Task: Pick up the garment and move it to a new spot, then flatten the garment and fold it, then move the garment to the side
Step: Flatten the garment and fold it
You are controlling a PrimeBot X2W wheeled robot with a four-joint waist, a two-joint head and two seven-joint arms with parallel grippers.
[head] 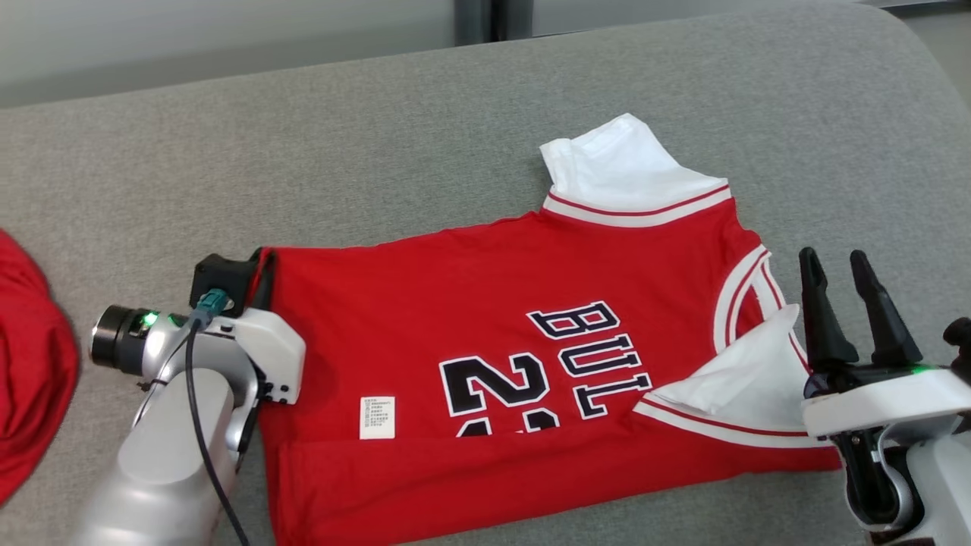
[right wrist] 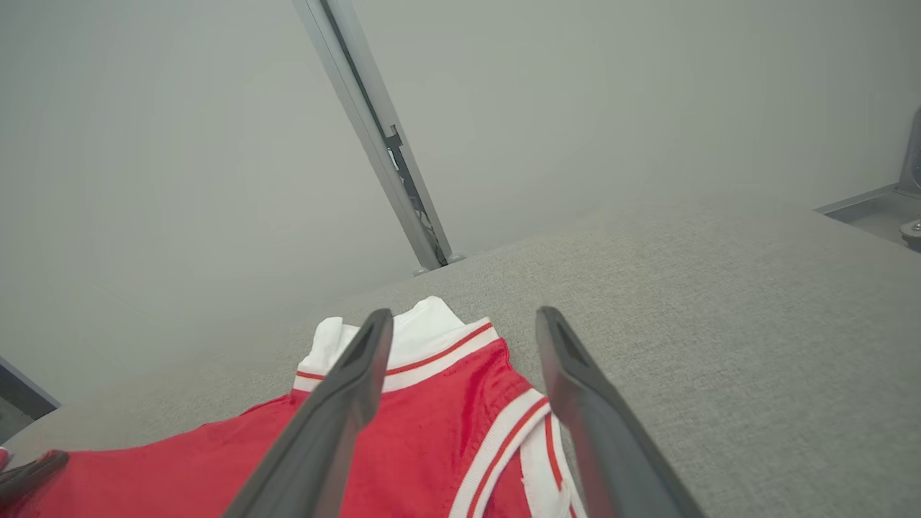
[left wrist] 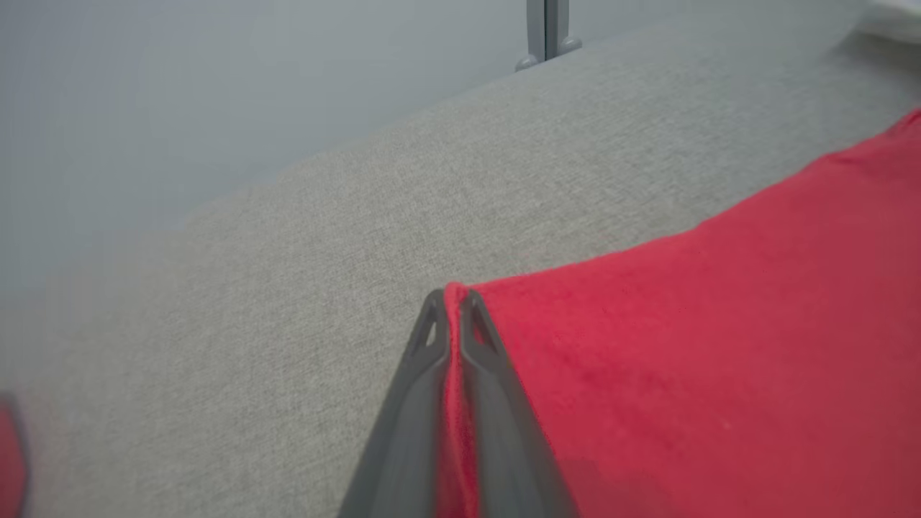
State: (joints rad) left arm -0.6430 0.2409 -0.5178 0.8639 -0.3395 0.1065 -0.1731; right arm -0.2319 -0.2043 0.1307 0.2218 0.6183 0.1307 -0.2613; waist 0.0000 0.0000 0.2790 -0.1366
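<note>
The garment (head: 470, 303) is a red basketball jersey with white trim and black lettering. It lies spread across the grey cushion, its bottom strip folded up and its white sleeves at the right. My left gripper (head: 263, 259) is at the jersey's left far corner. In the left wrist view, the left gripper (left wrist: 450, 298) is shut on the red edge of the garment (left wrist: 683, 345), with cloth pinched between the fingers. My right gripper (head: 833, 262) hovers open just right of the jersey's armhole. In the right wrist view, the right gripper (right wrist: 464, 316) holds nothing above the garment (right wrist: 446, 424).
Another red cloth (head: 30, 364) lies at the left edge of the grey cushion (head: 303, 152). A pale wall with a metal strip (right wrist: 381, 144) runs behind the cushion. Bare cushion stretches beyond and to the right of the jersey.
</note>
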